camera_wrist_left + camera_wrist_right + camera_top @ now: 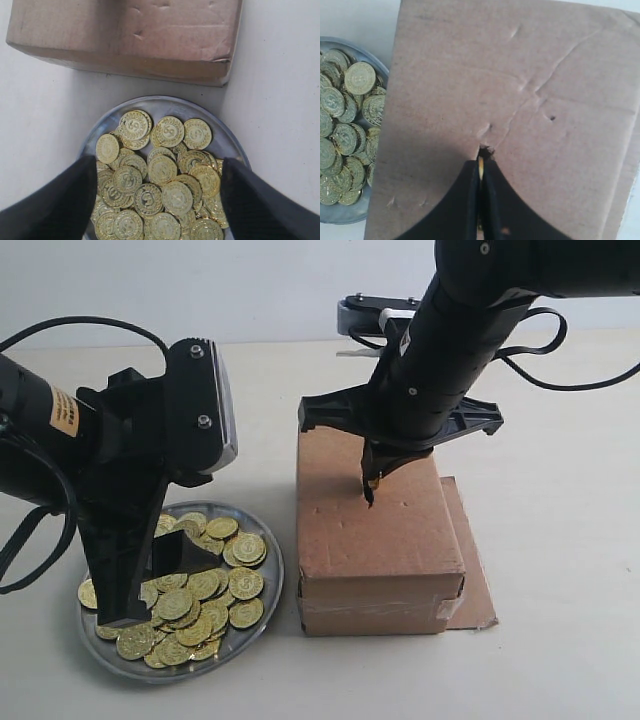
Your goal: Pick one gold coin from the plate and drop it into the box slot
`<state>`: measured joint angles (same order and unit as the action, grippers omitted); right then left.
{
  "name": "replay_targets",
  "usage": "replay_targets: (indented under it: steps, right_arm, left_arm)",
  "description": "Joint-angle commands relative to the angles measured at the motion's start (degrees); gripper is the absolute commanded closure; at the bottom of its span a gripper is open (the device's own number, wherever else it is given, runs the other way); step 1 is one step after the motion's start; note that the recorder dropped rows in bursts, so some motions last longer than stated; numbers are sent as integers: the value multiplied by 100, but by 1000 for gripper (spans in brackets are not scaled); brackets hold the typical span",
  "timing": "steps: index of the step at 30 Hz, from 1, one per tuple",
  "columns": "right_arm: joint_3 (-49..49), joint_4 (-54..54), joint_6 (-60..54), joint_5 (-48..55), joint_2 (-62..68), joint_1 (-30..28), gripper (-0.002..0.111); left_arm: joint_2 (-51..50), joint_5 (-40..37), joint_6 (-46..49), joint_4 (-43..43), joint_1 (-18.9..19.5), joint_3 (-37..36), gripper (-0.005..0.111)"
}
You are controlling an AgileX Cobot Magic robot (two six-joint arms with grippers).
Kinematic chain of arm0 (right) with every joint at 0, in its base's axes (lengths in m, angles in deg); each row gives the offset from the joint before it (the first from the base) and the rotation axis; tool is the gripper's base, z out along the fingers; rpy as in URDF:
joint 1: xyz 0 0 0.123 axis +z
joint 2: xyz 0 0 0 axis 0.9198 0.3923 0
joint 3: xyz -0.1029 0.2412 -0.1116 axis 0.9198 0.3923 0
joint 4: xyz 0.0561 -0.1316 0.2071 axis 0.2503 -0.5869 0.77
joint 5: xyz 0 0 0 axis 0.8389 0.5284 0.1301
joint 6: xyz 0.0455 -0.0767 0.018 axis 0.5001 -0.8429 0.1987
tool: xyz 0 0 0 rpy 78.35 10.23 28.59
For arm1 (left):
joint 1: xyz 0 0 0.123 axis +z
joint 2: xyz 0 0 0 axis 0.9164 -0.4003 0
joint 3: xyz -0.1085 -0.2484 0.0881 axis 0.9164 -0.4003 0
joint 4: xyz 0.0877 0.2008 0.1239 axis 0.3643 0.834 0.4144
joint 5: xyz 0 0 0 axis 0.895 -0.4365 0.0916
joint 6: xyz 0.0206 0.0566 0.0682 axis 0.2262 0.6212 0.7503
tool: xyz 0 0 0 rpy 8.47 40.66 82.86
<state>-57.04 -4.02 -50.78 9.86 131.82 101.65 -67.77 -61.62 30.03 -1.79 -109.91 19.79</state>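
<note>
My right gripper point(369, 488) point(481, 162) is shut on a gold coin point(481, 168) held edge-on, its tips at the box slot point(485, 149), a dark rough slit in the top of the brown cardboard box point(375, 530) point(520, 90) point(150, 35). The silver-grey plate point(262, 610) point(165, 105) point(350, 212) left of the box holds a heap of gold coins point(200, 590) point(162, 170) point(345, 120). My left gripper point(150, 575) point(159, 200) hangs open just over the plate, its black fingers point(55, 205) either side of the heap with nothing between them.
A flat cardboard flap point(472, 570) sticks out on the box's right side along the table. Black cables point(560, 360) trail behind the right arm. The box top is dented and creased point(545, 85).
</note>
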Motion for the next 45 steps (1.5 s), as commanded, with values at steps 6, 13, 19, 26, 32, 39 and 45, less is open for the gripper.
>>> replay_targets:
  steps: [6, 13, 19, 26, 32, 39, 45]
  right_arm:
    - [-40, -143, 157, 48, -2, -13, 108]
    - [-40, -29, 146, 36, -2, -13, 108]
    - [-40, -29, 132, 24, -2, -13, 108]
    - [-40, -29, 131, -10, -2, -13, 108]
    - [-40, -16, 131, -90, -2, -13, 105]
    - [-40, 10, 131, -115, -2, -13, 89]
    - [-40, 26, 131, -202, -27, -13, 84]
  left_arm:
    - [33, 7, -50, -100, 10, 0, 40]
    - [33, 7, -50, -100, 10, 0, 40]
    - [33, 7, -50, -100, 10, 0, 40]
    - [33, 7, -50, -100, 10, 0, 40]
    - [33, 7, -50, -100, 10, 0, 40]
    - [33, 7, -50, -100, 10, 0, 40]
    - [33, 17, -50, -100, 10, 0, 40]
